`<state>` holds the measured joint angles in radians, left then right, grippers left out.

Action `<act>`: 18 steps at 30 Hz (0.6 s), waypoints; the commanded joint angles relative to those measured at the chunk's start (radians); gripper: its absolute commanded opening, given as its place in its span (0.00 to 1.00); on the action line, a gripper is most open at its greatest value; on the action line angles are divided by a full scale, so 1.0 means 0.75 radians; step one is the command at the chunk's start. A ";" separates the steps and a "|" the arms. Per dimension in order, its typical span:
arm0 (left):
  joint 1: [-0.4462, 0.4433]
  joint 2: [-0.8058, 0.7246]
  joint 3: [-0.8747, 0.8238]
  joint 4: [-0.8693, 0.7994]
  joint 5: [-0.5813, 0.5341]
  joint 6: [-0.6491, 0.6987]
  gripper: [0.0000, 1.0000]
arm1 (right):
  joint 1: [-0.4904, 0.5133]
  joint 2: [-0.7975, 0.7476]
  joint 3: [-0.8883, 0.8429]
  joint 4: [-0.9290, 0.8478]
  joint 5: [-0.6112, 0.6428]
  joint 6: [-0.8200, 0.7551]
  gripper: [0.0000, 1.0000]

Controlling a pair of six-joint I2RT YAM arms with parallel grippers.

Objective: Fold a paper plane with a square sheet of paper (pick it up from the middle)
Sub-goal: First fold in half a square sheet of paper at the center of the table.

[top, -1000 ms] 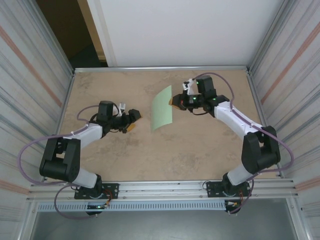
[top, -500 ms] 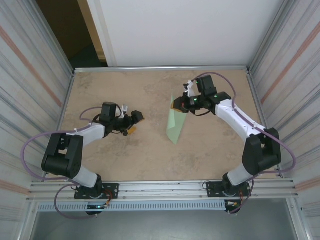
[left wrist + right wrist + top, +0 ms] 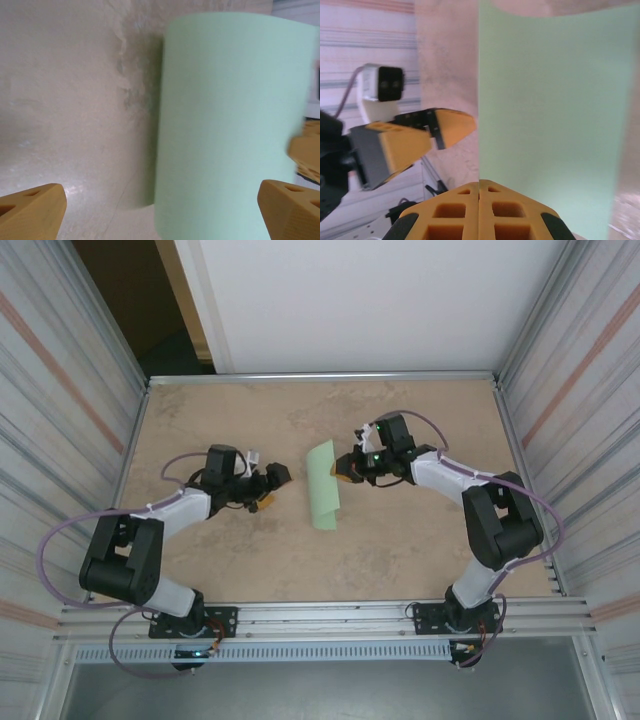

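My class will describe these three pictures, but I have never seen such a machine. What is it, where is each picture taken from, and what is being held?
It is two robot arms bolted at the near edge of a table. Each ends in a pincer with two orange fingers. The wide picture comes from a fixed camera above and behind the arms. The other two come from a small camera on each wrist, looking out past that arm's own fingers. Between the arms is a pale green sheet of paper. The right pincer is shut on one edge and holds the sheet up, slightly curved. The left pincer stands wide open beside the paper, not touching it.
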<state>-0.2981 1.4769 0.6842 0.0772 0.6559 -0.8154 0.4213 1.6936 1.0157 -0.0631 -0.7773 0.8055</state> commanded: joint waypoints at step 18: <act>-0.313 0.263 0.315 -0.301 -0.259 0.041 0.83 | 0.020 0.267 0.107 -0.084 0.041 -0.146 0.00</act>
<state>-0.5308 1.6543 0.8898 -0.0944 0.5232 -0.7822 0.4248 1.8675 1.0584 -0.0978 -0.7330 0.7395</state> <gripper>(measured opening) 0.835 0.062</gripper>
